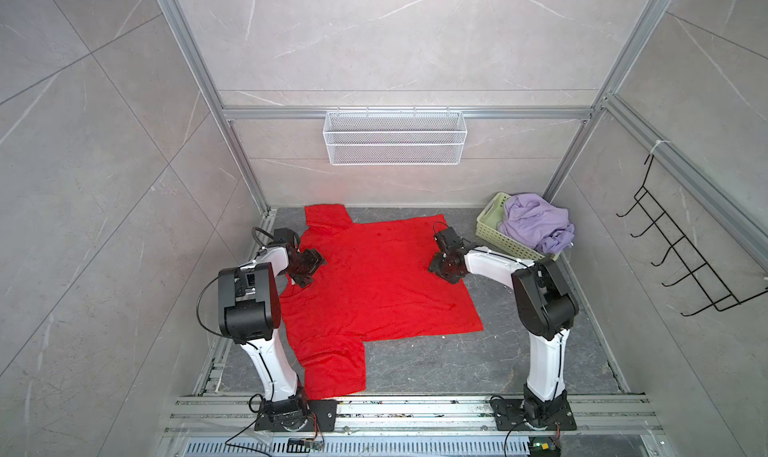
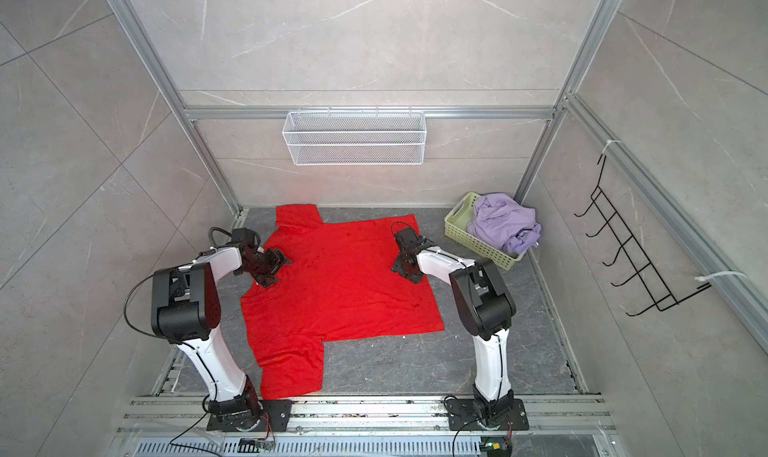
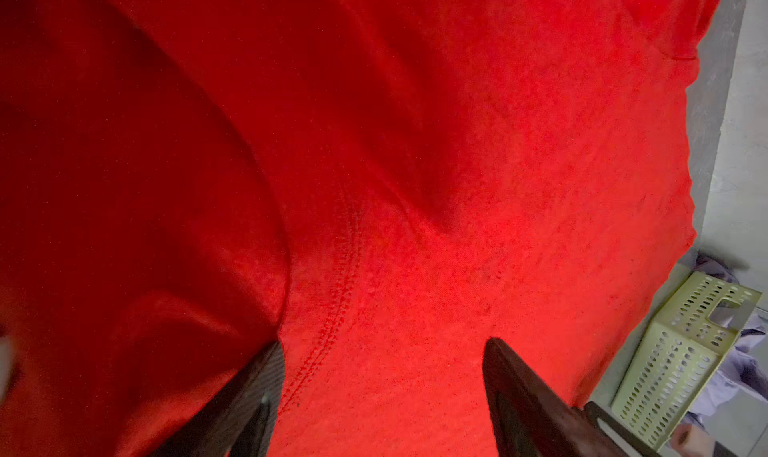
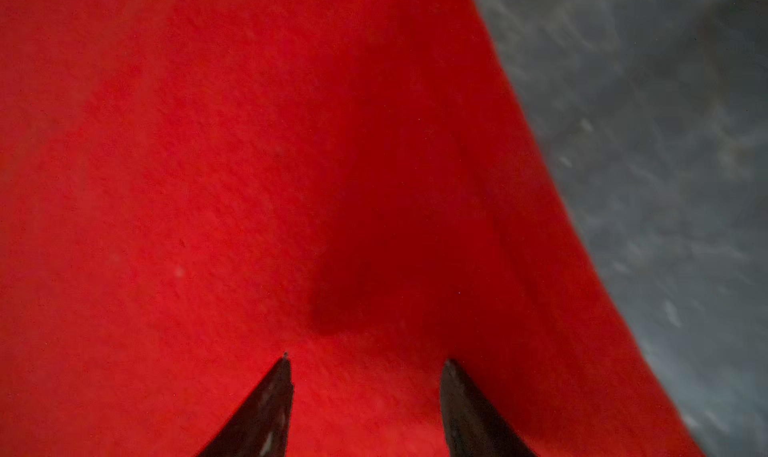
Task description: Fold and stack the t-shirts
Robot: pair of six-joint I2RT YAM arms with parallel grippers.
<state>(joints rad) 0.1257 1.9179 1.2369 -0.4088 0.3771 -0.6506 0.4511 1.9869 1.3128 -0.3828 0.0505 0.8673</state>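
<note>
Nearest the camera, one short sleeve [image 1: 332,363] of the red t-shirt [image 1: 374,284] lies rumpled on the dark bench [image 1: 436,367], close to the left arm's base. The rest of the shirt is spread almost flat across the middle of the bench, with its second sleeve reaching the back edge.

Further in, the left hand [image 3: 384,342] hangs low over the neck end. Its fingers are spread, with a stitched seam [image 3: 332,309] running between them and nothing pinched. The right hand [image 4: 365,357] hovers over the opposite end, just inside the cloth's edge, also spread and empty.

The step in hand looks like taking hold for a first fold. To do it well, each hand should come straight down and catch both layers. A single layer would peel off and drag the shirt askew. Both hands should then lift level and travel together so the crease runs straight. The rumpled sleeve would be better flattened first.

In the far right corner, the lilac t-shirt [image 1: 536,224] sits bunched in a pale green lattice basket [image 1: 494,234], not yet folded.
</note>
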